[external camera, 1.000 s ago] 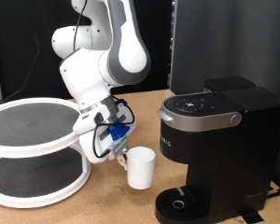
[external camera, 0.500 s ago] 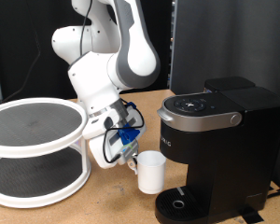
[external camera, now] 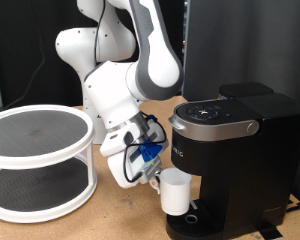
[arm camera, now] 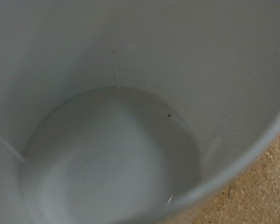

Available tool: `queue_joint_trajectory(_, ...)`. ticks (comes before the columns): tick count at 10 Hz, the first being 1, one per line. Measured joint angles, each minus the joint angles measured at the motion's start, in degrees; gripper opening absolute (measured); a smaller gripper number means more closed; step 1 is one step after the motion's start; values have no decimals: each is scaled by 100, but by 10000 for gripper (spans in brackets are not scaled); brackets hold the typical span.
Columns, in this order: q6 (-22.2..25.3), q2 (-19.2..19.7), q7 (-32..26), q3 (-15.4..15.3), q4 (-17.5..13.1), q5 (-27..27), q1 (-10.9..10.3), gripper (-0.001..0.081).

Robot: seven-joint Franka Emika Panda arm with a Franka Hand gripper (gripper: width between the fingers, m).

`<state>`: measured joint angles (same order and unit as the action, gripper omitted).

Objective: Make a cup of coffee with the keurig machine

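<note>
The white cup [external camera: 175,192] hangs upright in the air just over the round drip tray [external camera: 190,216] of the black keurig machine [external camera: 230,155]. My gripper [external camera: 154,178] is at the cup's side toward the exterior view's left and holds it there. The wrist view is filled by the cup's empty white inside [arm camera: 112,149], with a strip of the wooden table [arm camera: 257,187] at one corner. The machine's silver-grey lid handle [external camera: 218,126] is down, the lid shut.
A white two-tier round rack [external camera: 38,160] stands at the exterior view's left on the wooden table [external camera: 110,215]. A black panel [external camera: 225,45] rises behind the machine. My white arm [external camera: 125,75] leans over the table between the rack and the machine.
My gripper has carried the cup toward the exterior view's right and bottom, from the air between rack and machine to above the drip tray.
</note>
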<state>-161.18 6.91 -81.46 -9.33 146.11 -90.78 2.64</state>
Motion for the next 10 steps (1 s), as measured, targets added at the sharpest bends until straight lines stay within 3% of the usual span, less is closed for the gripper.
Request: queue_joint_trajectory(10,-180,205,-418,-366,-196,-624,-46,68)
